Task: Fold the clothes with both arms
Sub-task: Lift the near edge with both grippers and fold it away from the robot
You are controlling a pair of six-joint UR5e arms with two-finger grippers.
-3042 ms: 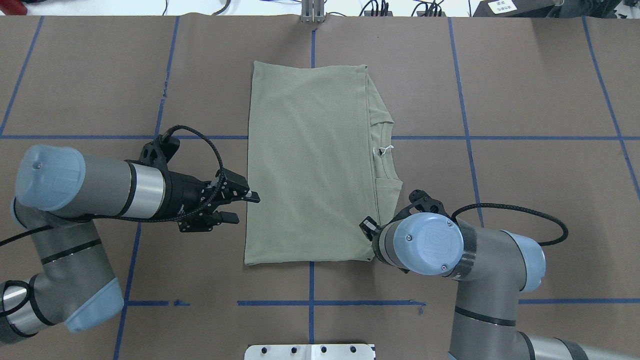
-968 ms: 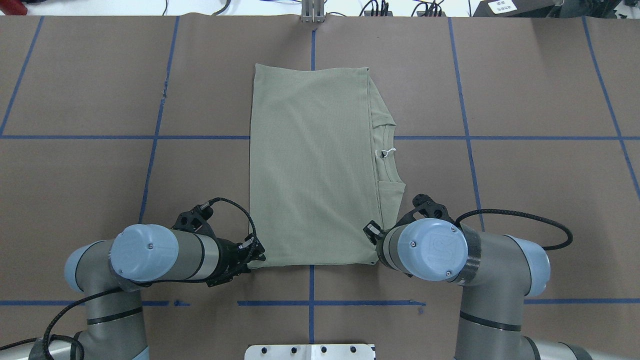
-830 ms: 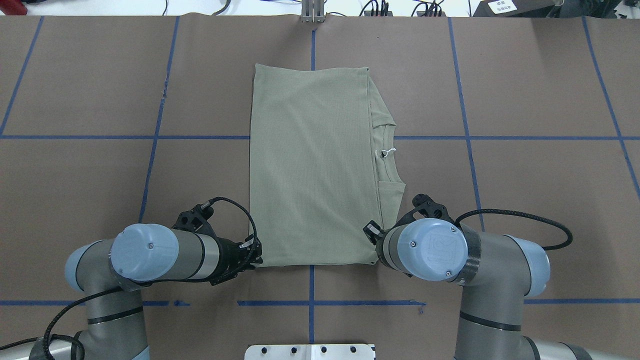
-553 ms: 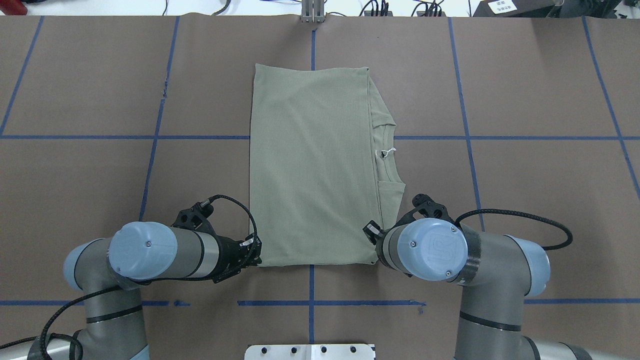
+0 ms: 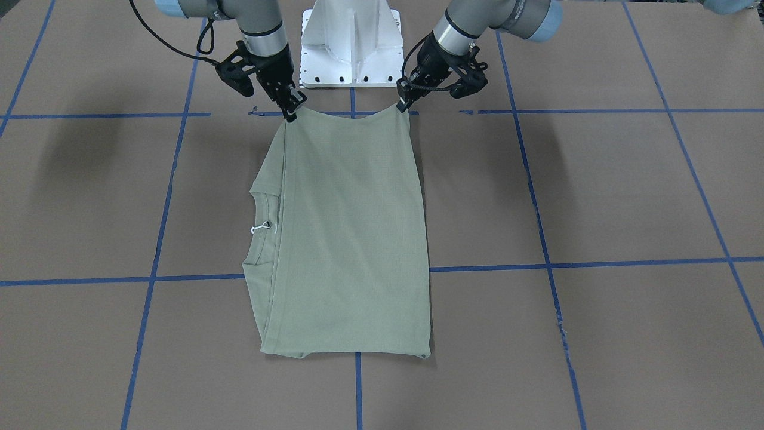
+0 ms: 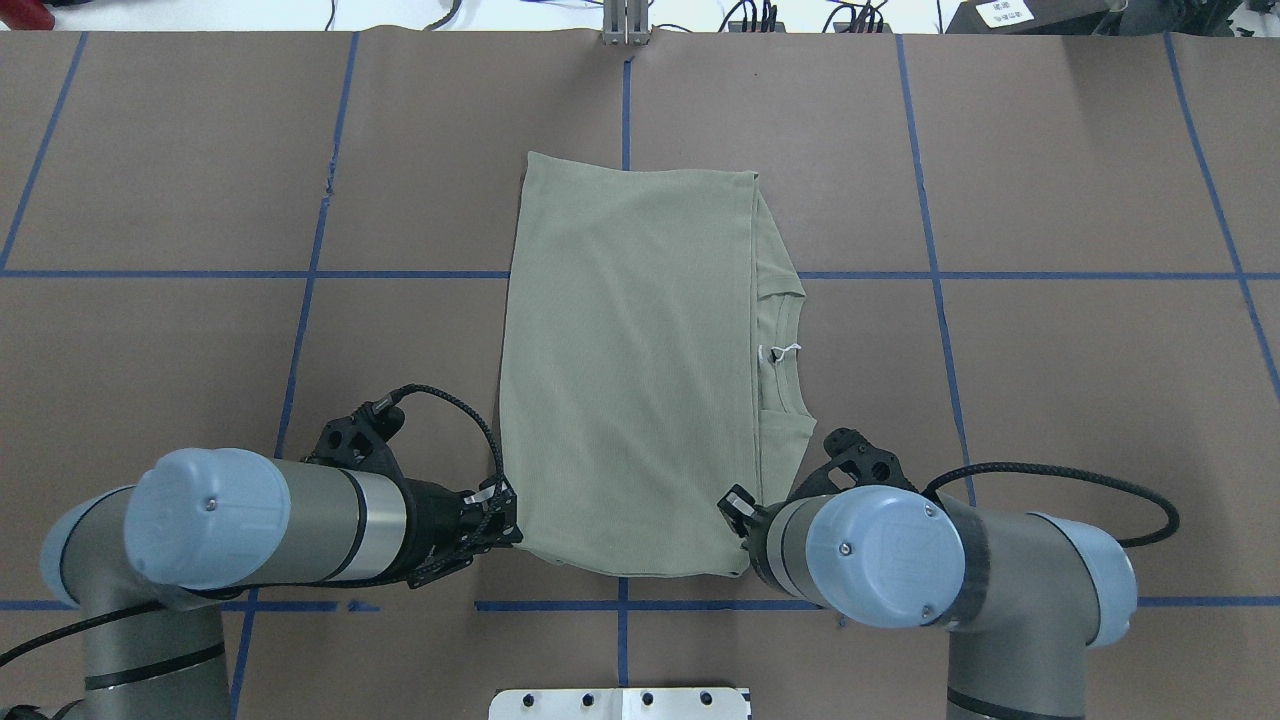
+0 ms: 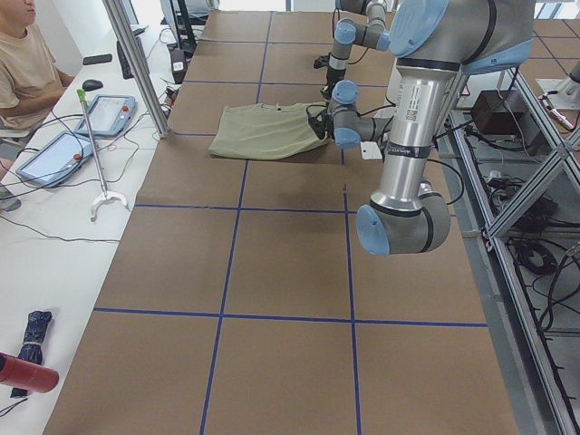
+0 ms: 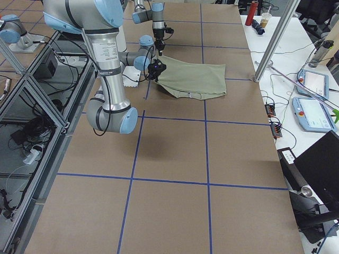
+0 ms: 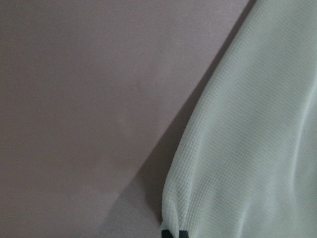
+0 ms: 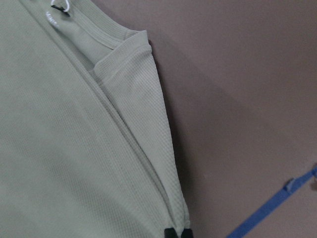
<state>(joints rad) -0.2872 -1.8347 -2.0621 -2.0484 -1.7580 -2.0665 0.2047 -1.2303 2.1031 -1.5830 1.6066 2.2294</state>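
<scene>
The pale sage-green shirt [image 6: 630,370] lies folded lengthwise on the brown table, collar and white tag string [image 6: 780,351] at its right edge. It also shows in the front-facing view [image 5: 352,239]. My left gripper [image 6: 512,530] is shut on the shirt's near left corner. My right gripper [image 5: 290,113] is shut on the near right corner, mostly hidden under its wrist in the overhead view. The near edge is raised off the table and sags between the two grippers. Both wrist views show cloth pinched at the fingertips [image 9: 174,234] [image 10: 177,233].
The white pedestal base [image 5: 352,42] stands just behind the grippers at the table's near edge. Blue tape lines [image 6: 930,275] grid the brown table. An operator [image 7: 23,63], tablets [image 7: 109,113] and a metal post [image 7: 136,63] are at the far side.
The left gripper went from open beside the shirt's left edge to shut on its near left corner. Both grippers then lifted the near edge and drew the whole shirt toward the robot.
</scene>
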